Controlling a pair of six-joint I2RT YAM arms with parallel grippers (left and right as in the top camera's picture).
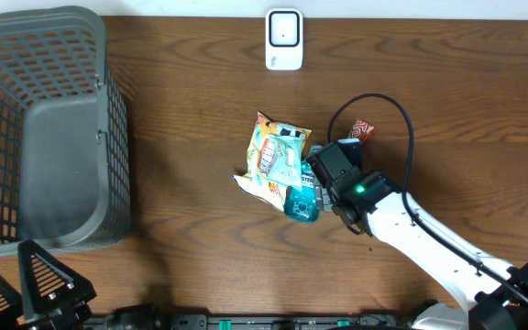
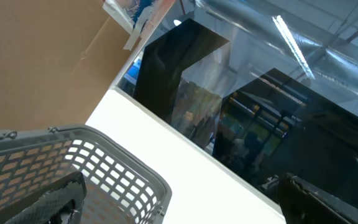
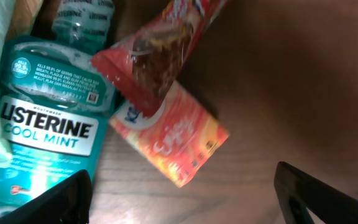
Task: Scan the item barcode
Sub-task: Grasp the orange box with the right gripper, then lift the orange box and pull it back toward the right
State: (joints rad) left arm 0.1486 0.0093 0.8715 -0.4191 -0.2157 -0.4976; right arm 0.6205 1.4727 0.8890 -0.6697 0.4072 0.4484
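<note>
nothing is scanned yet, by the look of it: no item is lifted, and the whole job of picking one up, carrying it to the scanner and showing its code is left. the right gripper [image 3: 183, 175] hangs low over the pile with its fingers [image 3: 319, 196] spread wide and empty, touching nothing that shows. straight under the gap lies an orange packet [image 3: 173, 140], flat on the table [image 1: 200, 92], so it seems the likeliest pick, though which item is meant i cannot tell. a red wrapper [image 3: 148, 62] lies across the packet's upper end, touching it. the mouthwash bottle [image 3: 48, 124] lies on its side just beside both, nearer one finger, label up. a small dark mark on the packet's edge may be its code, too small to be sure. past the bottle a chip bag [image 1: 278, 160] rests against it. the scanner [image 1: 284, 39] stands well apart at the far edge of the table, facing up. the left gripper [image 2: 179, 193] is parked off by the basket [image 1: 108, 92], fingers wide and empty, far from any item.
</note>
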